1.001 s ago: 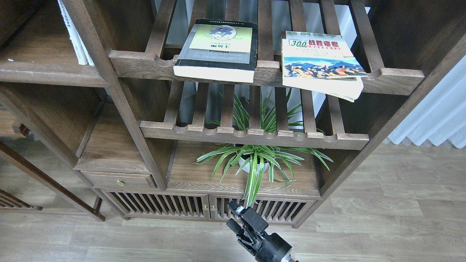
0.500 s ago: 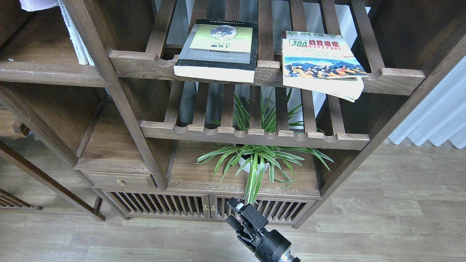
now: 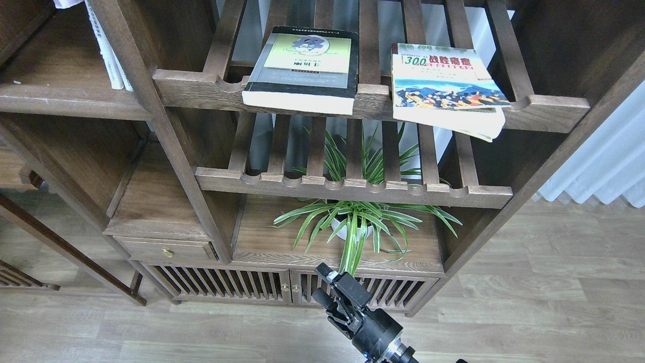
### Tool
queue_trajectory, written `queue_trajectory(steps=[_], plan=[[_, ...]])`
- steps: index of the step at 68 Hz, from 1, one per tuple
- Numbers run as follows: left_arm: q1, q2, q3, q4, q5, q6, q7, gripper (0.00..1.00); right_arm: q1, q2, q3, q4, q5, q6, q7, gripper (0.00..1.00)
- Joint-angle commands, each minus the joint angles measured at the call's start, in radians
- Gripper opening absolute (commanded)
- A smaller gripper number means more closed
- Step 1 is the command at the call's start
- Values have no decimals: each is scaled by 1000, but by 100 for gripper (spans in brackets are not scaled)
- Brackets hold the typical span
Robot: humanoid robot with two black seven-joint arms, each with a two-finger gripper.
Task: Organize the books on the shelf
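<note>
Closest to where I stand, one black arm rises from the bottom edge of the head view, and it ends in a pincer (image 3: 330,292) hanging low in front of the cabinet doors. It comes in right of centre, so I take it for the right arm. Its fingers are dark and spread apart, and nothing sits between them. The left arm is out of sight.

Just behind the pincer are the slatted cabinet doors (image 3: 227,287) with small brass knobs, and to their left a little drawer (image 3: 166,249). On the flat wooden surface above the doors stands a spider plant (image 3: 352,227) in a white pot, its striped leaves spilling over the front edge.

Above it runs a bare slatted rack with a scalloped front rail (image 3: 352,186). Higher still, a second slatted rack (image 3: 373,98) carries two books lying flat. The thick black-edged book with the yellow-green cover (image 3: 302,68) rests left of centre, its pale page block jutting past the rail. Near it on the right, but apart, the colourful book marked "300" (image 3: 443,83) lies slightly askew, its front corner drooping over the rail.

Far off at upper left, the solid dark-brown shelf (image 3: 60,96) holds a pale lavender-white book (image 3: 104,50) standing upright against the post, well apart from the other two.
</note>
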Motion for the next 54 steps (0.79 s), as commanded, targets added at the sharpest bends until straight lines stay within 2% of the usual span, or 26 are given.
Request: queue_trajectory(steps=[1, 3, 4, 16, 20, 32, 41, 42, 49, 50, 54], plan=[[-2, -5, 1, -5, -13, 0, 76, 14, 2, 0, 1, 0, 3, 0, 0, 100], [-2, -5, 1, -5, -13, 0, 78, 12, 2, 0, 1, 0, 3, 0, 0, 100], [-5, -5, 1, -5, -13, 0, 77, 6, 2, 0, 3, 0, 4, 0, 0, 100], [-5, 18, 13, -10, 18, 0, 61, 4, 0, 0, 3, 0, 9, 0, 0, 100], [-2, 36, 24, -17, 58, 0, 34, 4, 0, 0, 1, 0, 9, 0, 0, 100], [-11, 143, 123, -29, 263, 0, -159, 4, 2, 0, 1, 0, 9, 0, 0, 100], [-18, 154, 179, -33, 336, 0, -255, 4, 3, 0, 0, 0, 9, 0, 0, 100], [-21, 154, 180, -36, 345, 0, -276, 4, 5, 0, 0, 0, 9, 0, -2, 100], [-31, 145, 186, -37, 366, 0, -338, 4, 6, 0, 0, 0, 9, 0, -2, 100], [-31, 141, 188, -37, 380, 0, -374, 4, 9, 0, 0, 0, 9, 0, 0, 100], [-29, 137, 188, -39, 389, 0, -427, 4, 11, 0, 0, 0, 9, 0, 0, 100]])
